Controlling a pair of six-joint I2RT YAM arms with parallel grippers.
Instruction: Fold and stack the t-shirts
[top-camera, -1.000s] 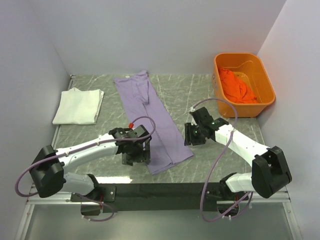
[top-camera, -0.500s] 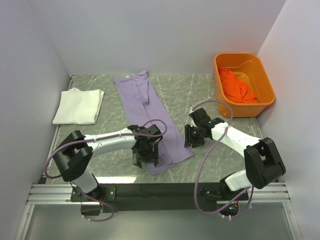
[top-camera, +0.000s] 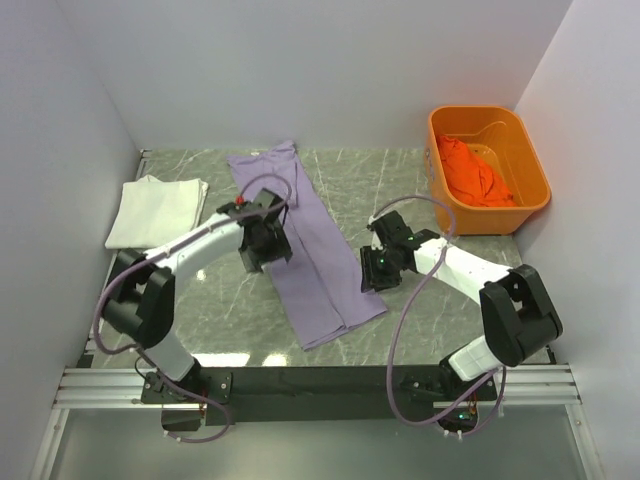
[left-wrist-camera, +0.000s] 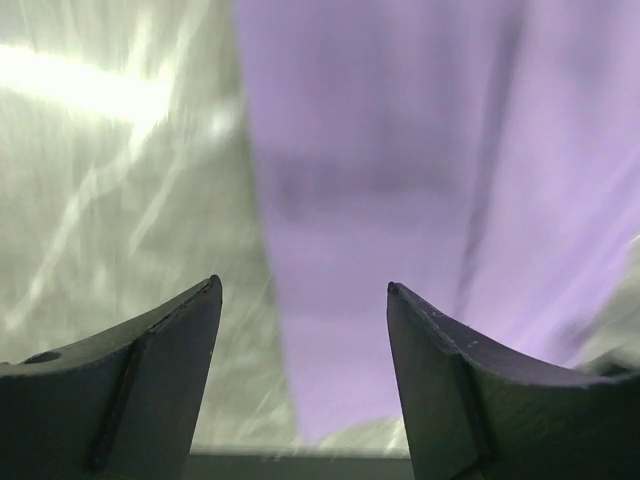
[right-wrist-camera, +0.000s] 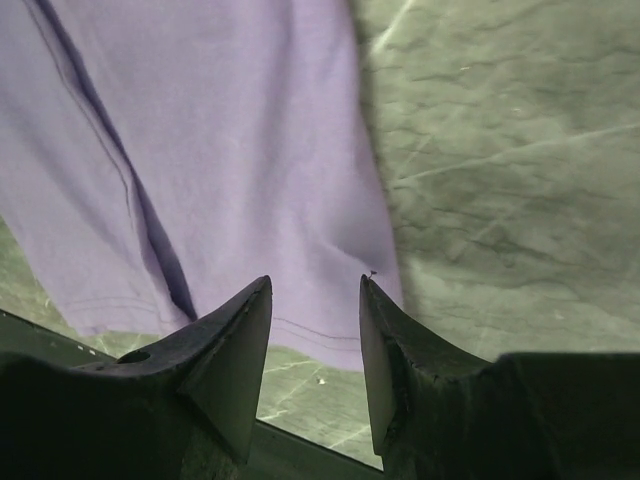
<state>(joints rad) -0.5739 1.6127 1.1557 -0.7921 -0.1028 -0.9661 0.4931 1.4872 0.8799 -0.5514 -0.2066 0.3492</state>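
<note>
Grey marbled surface (top-camera: 385, 185) carries three t-shirts: white t-shirt (top-camera: 157, 211) folded far left, lavender t-shirt (top-camera: 322, 262) a long strip mid-surface, orange t-shirt (top-camera: 472, 172) bunched in the tub (top-camera: 475, 111) at right. Two pincers, both open, empty: left pincer (left-wrist-camera: 303, 290) has swung from the strip's near end to its left edge; right pincer (right-wrist-camera: 315, 282) has crept toward its right edge.

The overhead view is bright and evenly lit, with faint, soft shadows and a pale glare band on the table (top-camera: 250, 352) near its front edge. The left wrist view is smeared by blur, the shirt (left-wrist-camera: 400, 180) streaky, with white glare at upper left. The right wrist view is sharp, its fingers (right-wrist-camera: 225, 350) dark.
</note>
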